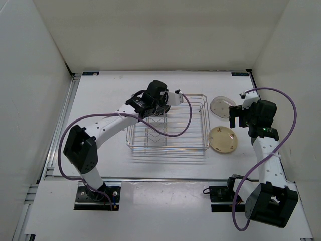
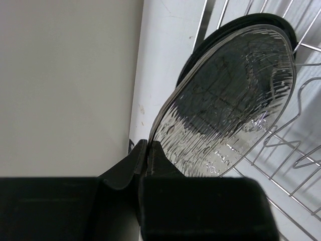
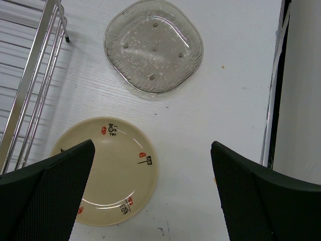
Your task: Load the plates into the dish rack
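Left gripper [image 2: 145, 155]: pinched shut on the rim of clear plate [image 2: 225, 105], which it holds on edge over dish rack [image 2: 291, 165], close in front of the racked black plate [image 2: 200, 47].
Handling: lower it straight into the neighbouring prong gap and release once seated.
Right gripper [image 3: 153, 145]: fingers wide and empty, above cream plate [image 3: 110, 170] and second clear plate [image 3: 153, 45] on table [image 3: 225, 100].

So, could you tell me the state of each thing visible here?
left gripper: shut on the rim of the held clear plate.
held clear plate: on edge, in front of the black plate.
black plate: standing on edge in the dish rack.
dish rack: resting on the table.
loose clear plate: flat on the table, outside the rack.
cream plate: flat on the table, face up.
right gripper: open, empty, above the two flat plates.
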### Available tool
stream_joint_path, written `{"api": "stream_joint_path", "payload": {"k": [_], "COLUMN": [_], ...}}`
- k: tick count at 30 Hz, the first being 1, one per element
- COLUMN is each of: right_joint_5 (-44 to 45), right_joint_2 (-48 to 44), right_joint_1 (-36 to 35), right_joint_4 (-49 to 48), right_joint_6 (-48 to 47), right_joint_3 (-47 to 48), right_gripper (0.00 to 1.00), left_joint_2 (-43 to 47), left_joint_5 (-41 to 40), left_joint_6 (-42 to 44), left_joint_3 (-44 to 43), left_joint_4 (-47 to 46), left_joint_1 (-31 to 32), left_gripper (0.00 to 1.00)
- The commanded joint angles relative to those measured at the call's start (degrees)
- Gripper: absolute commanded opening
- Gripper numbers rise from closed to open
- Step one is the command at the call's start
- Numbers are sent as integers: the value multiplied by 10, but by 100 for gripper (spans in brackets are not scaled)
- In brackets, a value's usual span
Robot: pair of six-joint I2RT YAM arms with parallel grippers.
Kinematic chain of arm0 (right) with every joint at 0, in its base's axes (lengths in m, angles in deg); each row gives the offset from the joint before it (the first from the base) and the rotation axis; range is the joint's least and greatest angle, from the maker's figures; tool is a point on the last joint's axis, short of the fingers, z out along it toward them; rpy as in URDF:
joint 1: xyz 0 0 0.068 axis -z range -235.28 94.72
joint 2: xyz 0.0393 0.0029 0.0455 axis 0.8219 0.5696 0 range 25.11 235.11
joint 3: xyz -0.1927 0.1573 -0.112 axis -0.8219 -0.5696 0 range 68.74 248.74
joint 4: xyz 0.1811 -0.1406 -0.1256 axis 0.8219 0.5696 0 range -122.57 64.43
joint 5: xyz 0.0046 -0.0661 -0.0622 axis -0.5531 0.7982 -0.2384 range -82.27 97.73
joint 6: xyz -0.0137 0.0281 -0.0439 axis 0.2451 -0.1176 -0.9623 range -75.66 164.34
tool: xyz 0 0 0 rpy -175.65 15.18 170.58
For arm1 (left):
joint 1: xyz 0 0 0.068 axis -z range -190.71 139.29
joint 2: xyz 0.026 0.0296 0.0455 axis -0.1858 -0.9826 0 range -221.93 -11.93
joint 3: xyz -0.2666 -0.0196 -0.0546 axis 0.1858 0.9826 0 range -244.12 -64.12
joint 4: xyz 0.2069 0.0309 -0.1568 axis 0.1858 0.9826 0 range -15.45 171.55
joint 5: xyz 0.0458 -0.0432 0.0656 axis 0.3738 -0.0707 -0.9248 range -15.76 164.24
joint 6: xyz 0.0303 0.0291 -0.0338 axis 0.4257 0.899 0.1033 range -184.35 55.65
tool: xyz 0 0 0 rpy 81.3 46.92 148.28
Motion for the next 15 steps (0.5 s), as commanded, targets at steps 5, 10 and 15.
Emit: {"api": "stream_joint_path", "payload": {"k": [5,10,15], "right_joint_5": [-4,-4,-4], "right_joint_2": [1,1,-5], "right_joint_1": [2,2,2], "right_joint_4": [-10,-10,-10], "right_joint_6": [8,8,8], "right_joint_3": [9,9,9], "right_gripper": [100,100,100], "left_joint_2": [-7,-7,-7], "left_joint_5": [1,6,12], "left_joint_6": [-7,-12,-17], "left_joint_3": [32,45,50], "left_joint_4": [-13,-13,-13], "left_joint_1": [20,25,25], "left_gripper": [11,11,11]}}
